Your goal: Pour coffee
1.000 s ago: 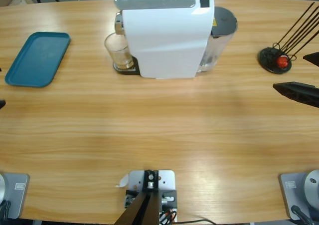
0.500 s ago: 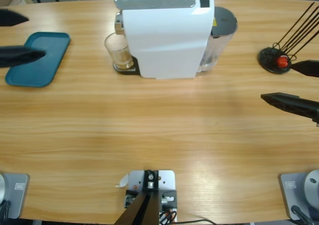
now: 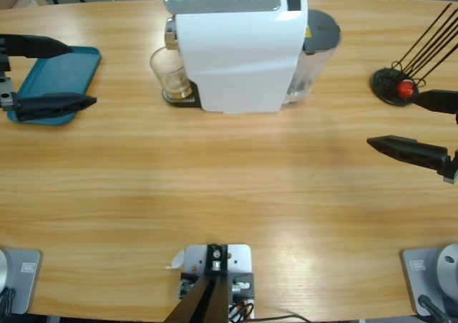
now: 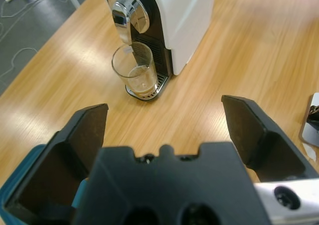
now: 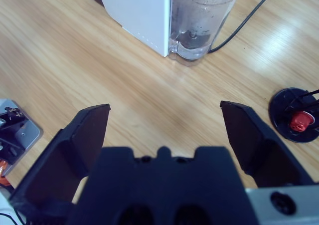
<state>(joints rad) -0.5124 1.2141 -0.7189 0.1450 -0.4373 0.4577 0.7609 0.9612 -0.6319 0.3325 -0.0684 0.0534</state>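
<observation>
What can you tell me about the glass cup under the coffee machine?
The glass tumbler is clear, round and slightly tapered, standing upright on the small metal drip tray at the front of the white coffee machine, right under its shiny silver spout. A shallow layer of amber-brown coffee sits at its bottom; the rest looks empty. Neither gripper touches it.

I see a long wooden counter [image 3: 229,187]; beyond its far edge, grey floor [image 4: 30,15] with loose white cables [image 4: 20,5].

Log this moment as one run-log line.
left pincer: open, over tray | right pincer: open, empty | glass: under machine spout, little coffee inside
</observation>
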